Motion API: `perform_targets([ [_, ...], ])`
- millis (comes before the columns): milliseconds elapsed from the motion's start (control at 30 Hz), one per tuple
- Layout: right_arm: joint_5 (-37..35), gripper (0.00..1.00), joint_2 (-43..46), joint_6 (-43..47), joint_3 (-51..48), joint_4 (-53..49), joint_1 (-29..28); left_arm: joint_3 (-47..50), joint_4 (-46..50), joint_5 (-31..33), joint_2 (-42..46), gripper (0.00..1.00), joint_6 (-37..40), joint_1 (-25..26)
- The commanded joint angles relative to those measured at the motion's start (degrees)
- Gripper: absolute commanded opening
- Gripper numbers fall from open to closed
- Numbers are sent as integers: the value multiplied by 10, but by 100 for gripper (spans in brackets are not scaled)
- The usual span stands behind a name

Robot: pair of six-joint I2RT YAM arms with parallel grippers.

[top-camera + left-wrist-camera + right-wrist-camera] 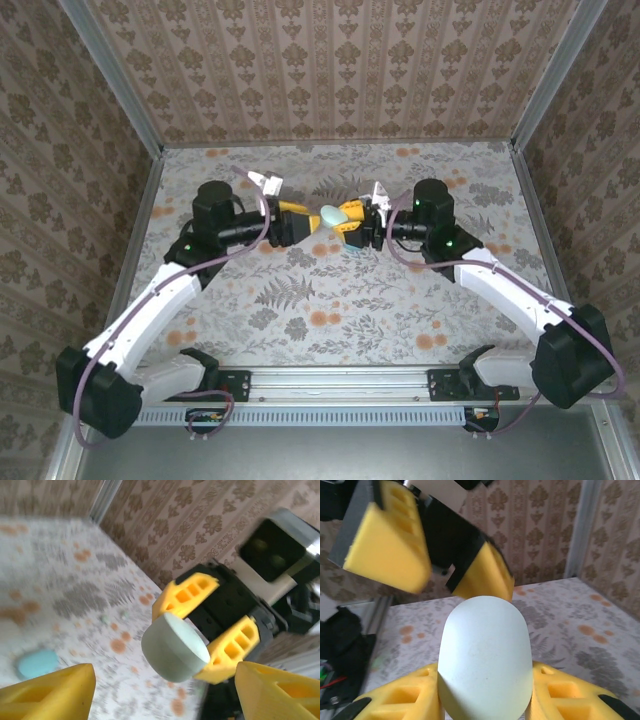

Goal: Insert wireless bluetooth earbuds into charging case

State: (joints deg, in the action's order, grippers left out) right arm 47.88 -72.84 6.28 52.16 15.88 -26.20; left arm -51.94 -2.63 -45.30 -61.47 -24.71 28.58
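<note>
My right gripper (485, 702) is shut on the paler green oval half of the charging case (484, 655), held above the table at mid-height. That half (175, 647) also shows between the right gripper's yellow fingers (186, 594) in the left wrist view. My left gripper (165, 690) faces it with its jaws wide open and nothing between them. In the top view the two grippers meet over the table's middle around the case half (333, 213). The teal-blue half (37, 662) lies on the table. Two tiny pale specks (124, 614) lie further off, too blurred to name as the earbuds.
The table (300, 320) has a floral cloth, with patterned walls on three sides and metal corner posts (545, 80). The teal-blue half (354, 247) lies just below the right gripper (352, 225). A rail (340, 385) runs along the near edge.
</note>
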Motion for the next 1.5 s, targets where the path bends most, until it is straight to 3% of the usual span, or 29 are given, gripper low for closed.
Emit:
perform_targets([
  [0,115,34,-12,-20,37,-46,12,40,-35,-54,39,75,238,-10],
  [200,151,35,-17,-3,69,-89,14,19,-13,-110,9,75,310,-12],
  [500,144,35,-18,4,75,-89,12,20,-98,-113,-13,73,253,7],
  [1233,107,36,-8,17,50,-43,5,-20,-70,-125,-50,56,243,31],
  [1467,105,36,-6,19,45,-37,5,-24,-72,-123,-54,55,237,37],
])
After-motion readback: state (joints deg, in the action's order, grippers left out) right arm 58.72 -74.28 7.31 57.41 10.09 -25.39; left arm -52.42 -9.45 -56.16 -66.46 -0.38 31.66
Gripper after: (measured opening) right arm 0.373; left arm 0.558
